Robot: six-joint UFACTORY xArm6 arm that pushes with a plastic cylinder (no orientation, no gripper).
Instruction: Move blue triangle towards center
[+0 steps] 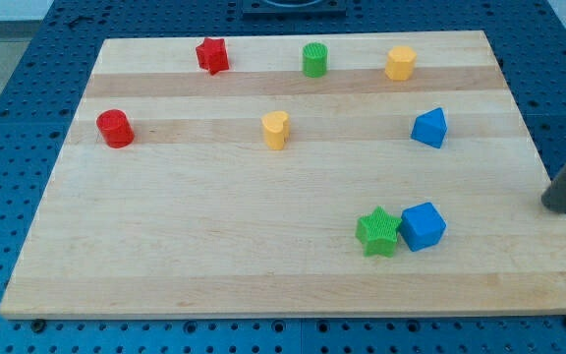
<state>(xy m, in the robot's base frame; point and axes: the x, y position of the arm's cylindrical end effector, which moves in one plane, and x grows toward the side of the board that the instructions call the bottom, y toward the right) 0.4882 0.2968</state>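
The blue triangle [429,128] sits on the wooden board [214,226] at the view's right, in the upper half. My tip [555,206] is at the view's far right edge, just off the board's right side, below and to the right of the blue triangle and well apart from it. Only the lower part of the dark rod shows.
A blue cube [423,226] touches a green star [377,232] at the lower right. A yellow heart [276,129] is near the middle top. A red cylinder [115,128] is at the left. A red star [211,54], green cylinder [314,59] and yellow hexagon [399,62] line the top.
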